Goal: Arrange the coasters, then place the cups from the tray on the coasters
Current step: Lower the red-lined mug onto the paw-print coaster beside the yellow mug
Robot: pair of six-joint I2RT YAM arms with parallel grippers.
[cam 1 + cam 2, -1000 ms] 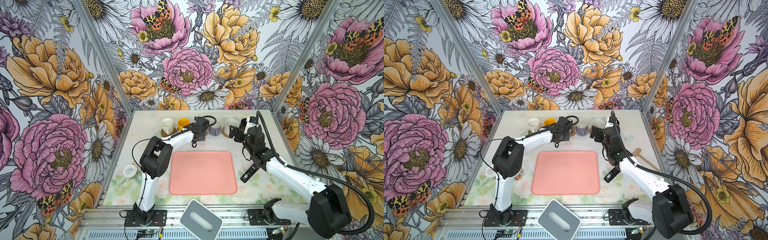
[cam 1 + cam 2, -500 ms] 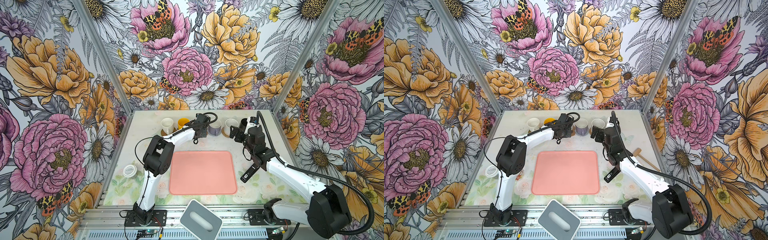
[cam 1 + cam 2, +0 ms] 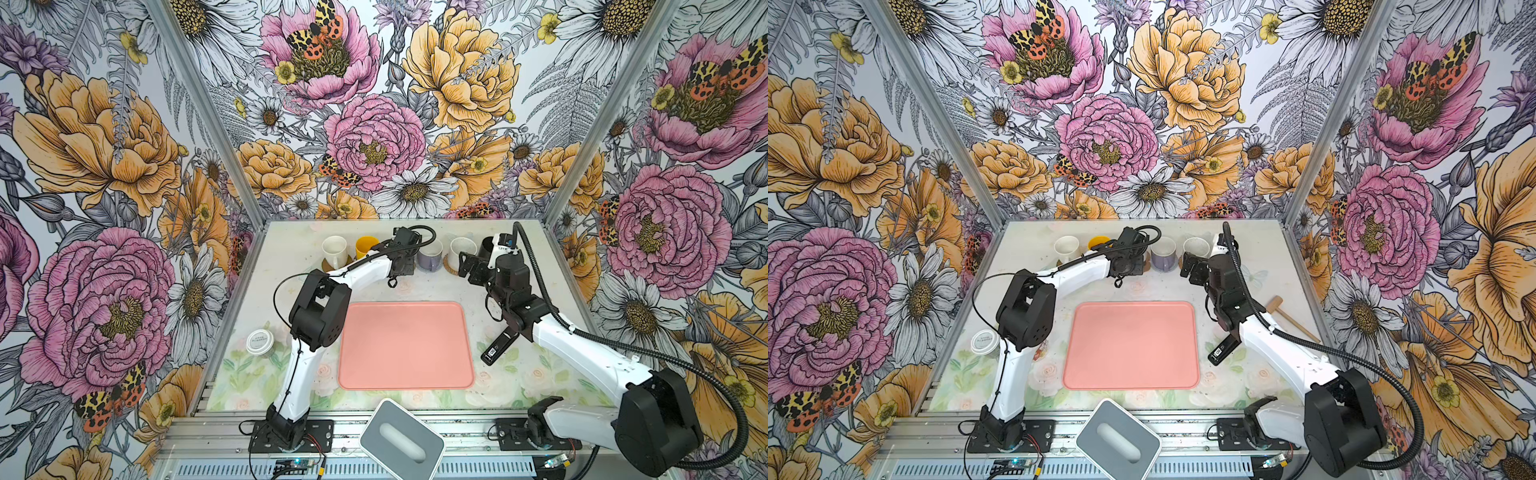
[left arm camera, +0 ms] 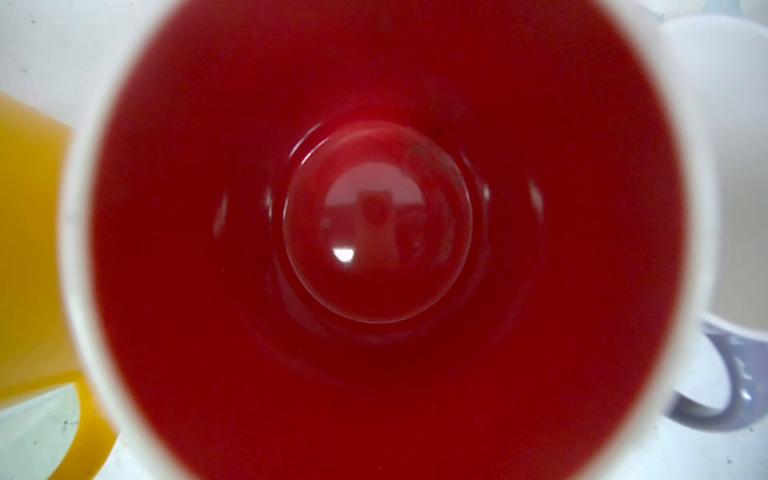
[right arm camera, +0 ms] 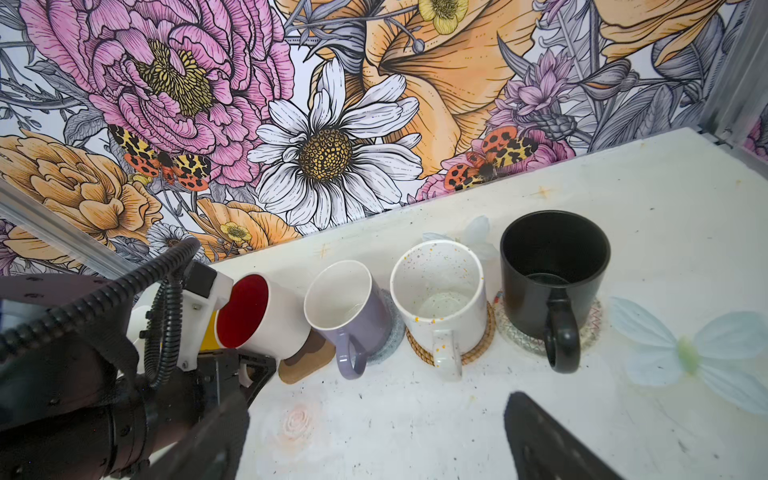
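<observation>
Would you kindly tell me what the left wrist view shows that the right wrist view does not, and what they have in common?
Only the left wrist view looks straight into the red-lined mug, down to its glossy bottom. Only the right wrist view shows the speckled mug on the rattan coaster, the black mug on the clear lacy coaster, and the tan coaster under the tilted red-lined mug. Both show the red-lined mug, the lavender mug beside it and part of the yellow mug.
</observation>
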